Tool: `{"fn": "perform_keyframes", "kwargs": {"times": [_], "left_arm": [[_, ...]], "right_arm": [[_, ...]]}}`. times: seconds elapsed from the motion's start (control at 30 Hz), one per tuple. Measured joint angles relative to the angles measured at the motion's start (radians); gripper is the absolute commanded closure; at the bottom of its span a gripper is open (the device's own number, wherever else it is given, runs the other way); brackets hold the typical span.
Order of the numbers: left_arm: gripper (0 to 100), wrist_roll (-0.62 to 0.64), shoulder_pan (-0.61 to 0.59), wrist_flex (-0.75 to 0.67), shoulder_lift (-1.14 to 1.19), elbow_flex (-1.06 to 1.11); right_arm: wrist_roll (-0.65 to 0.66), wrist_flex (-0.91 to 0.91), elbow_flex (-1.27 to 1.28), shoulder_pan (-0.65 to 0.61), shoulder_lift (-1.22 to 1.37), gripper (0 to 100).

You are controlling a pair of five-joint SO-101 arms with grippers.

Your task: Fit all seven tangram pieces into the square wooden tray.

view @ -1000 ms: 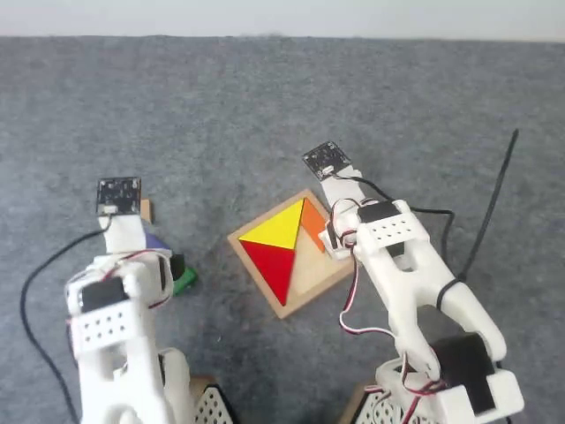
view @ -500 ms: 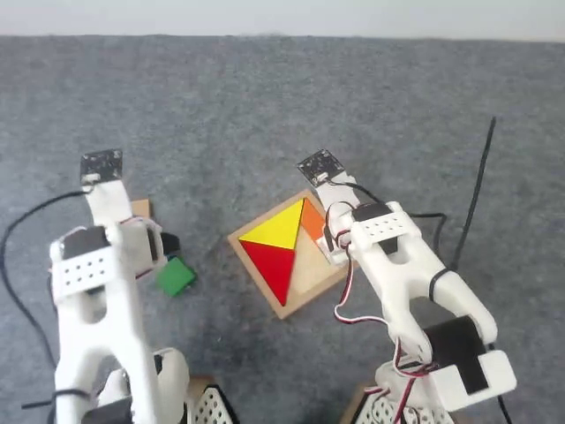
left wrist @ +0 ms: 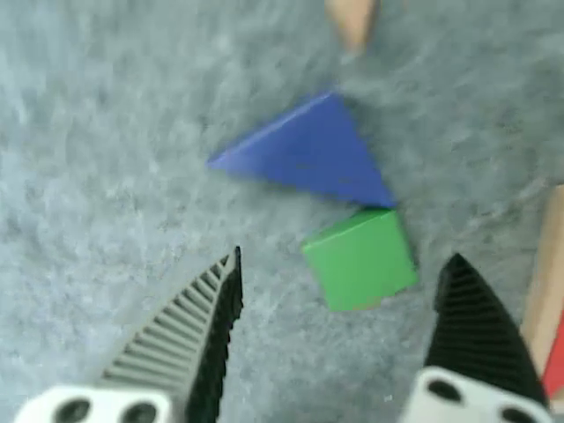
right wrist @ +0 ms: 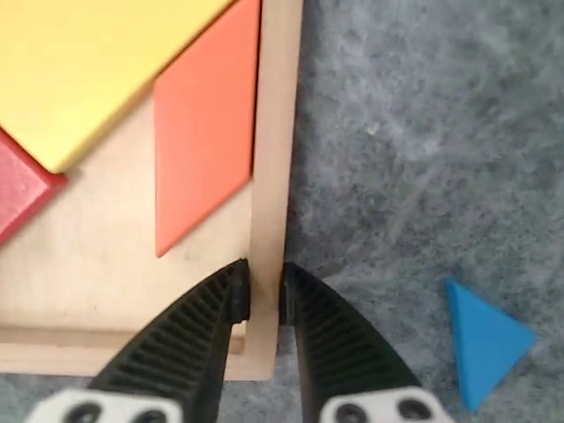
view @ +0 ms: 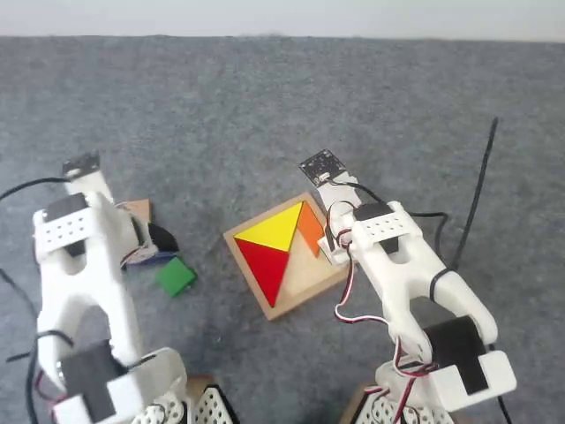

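The left gripper point(left wrist: 344, 264) hangs spread wide and empty, straight over the green square wooden block point(left wrist: 359, 258). The block lies near the left edge of the grey table point(view: 397, 106), with the dark blue triangular piece point(left wrist: 308, 154) just beside it. This arm is clearly the nearer one. The right gripper point(right wrist: 263, 280) is clenched on the rim of the square wooden tray point(right wrist: 273, 132) at mid-table.

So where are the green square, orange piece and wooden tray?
green square point(left wrist: 359, 258), left wrist view, top face centre
orange piece point(right wrist: 204, 132), right wrist view, face centre
wooden tray point(right wrist: 275, 132), right wrist view, raised rim
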Motion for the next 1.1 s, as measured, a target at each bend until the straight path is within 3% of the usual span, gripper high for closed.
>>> {"fn": "perform_keyframes", "kwargs": {"times": [0.13, 0.3, 0.53, 0.73, 1.1], "left_arm": [[64, 0.129, -0.084, -0.002, 0.051, -0.002], [64, 0.258, -0.087, -0.104, 0.084, -0.002], [65, 0.245, -0.031, -0.206, 0.187, -0.002], [67, 0.351, -0.031, -0.207, 0.296, -0.061], [68, 0.296, -0.032, -0.226, 0.316, -0.137]], "right_arm": [[-0.002, 0.000, 0.000, 0.000, 0.000, 99.1], [-0.002, 0.000, 0.000, 0.000, 0.000, 99.1], [-0.002, 0.000, 0.000, 0.000, 0.000, 99.1], [-0.002, 0.000, 0.000, 0.000, 0.000, 99.1], [-0.002, 0.000, 0.000, 0.000, 0.000, 99.1]]}}
